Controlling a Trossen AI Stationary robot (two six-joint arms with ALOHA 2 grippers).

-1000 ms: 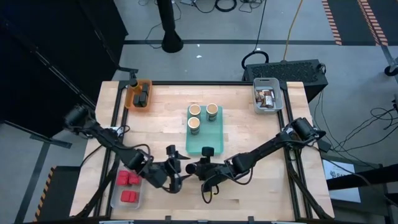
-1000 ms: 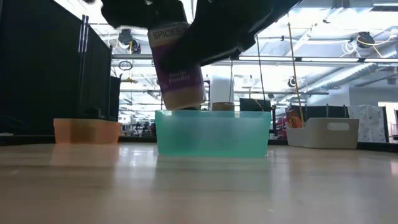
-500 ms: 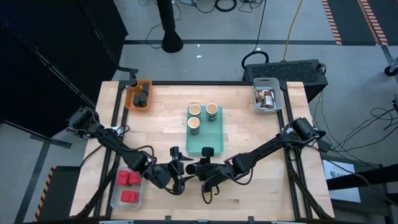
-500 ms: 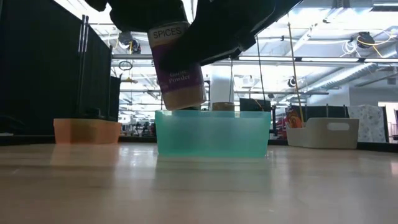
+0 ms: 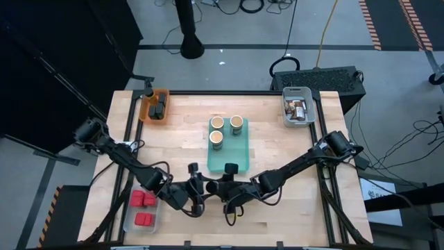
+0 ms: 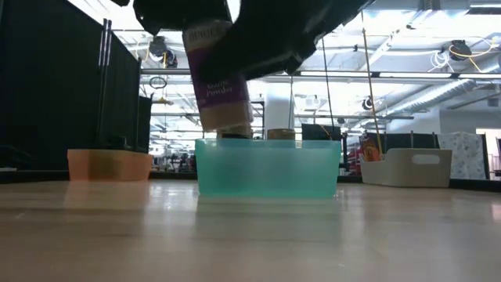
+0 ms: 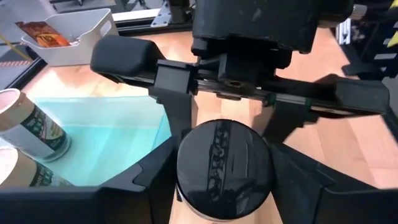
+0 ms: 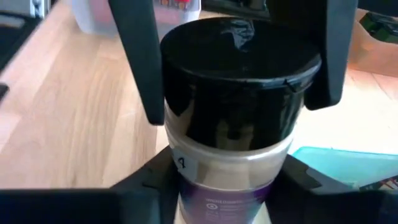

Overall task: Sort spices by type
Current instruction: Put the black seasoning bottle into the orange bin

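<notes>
Low view: a black-lidded, purple-label spice jar [image 6: 219, 78] hangs tilted clear of the table [image 6: 250, 235], sandwiched between the left claw [image 5: 196, 186] and the right claw [image 5: 220, 186], with the teal tray [image 6: 266, 168] just beyond them. Right wrist view: the left claw's fingers [image 8: 140, 56] are clamped on either side of the lid. The right claw's own fingers [image 8: 146, 186] flank the jar body, can't tell if they're actually gripping.

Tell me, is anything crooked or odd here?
One thing: the purple-labelled spice jar with a black lid hangs tilted in the air near the teal plastic tray, with both robot hands around it, left hand and right hand. Nothing looks spilled or broken.
</notes>
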